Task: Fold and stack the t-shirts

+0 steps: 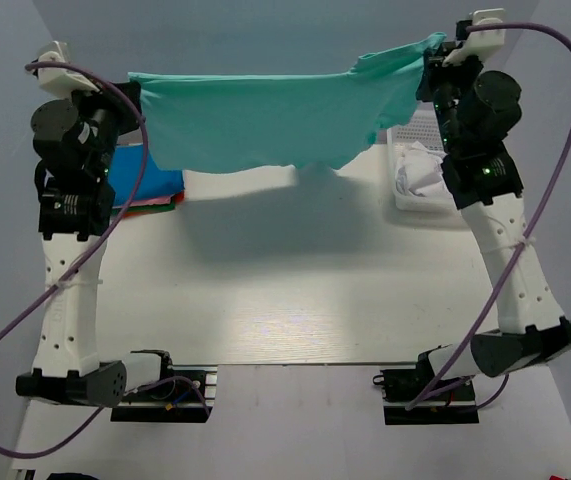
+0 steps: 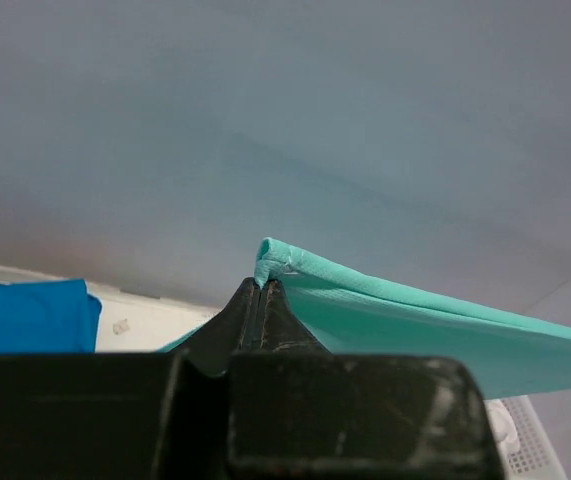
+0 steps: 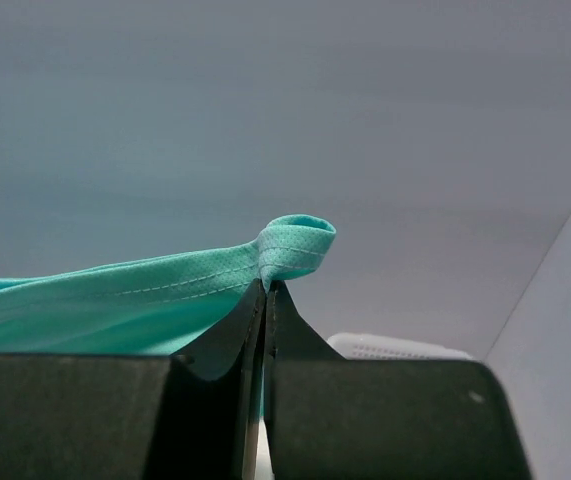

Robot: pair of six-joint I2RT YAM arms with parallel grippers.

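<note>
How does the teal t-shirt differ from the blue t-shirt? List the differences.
The teal t-shirt hangs stretched in the air; the blue t-shirt lies on the table. The teal t-shirt is pinched at both ends by the left gripper and right gripper; nothing holds the blue t-shirt. Both are plain, single-colour cloth.

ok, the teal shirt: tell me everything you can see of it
The teal shirt is plain, thin soft knit with a fine dotted weave and a stitched hem. It hangs spread wide like a banner between the arms. The left pincer is shut on a folded edge at one end, and the right pincer on a curled hem at the other, where the cloth bunches. Its top edge is taut and its lower edge wavy. It looks clear of the table, which carries its shadow.
</note>
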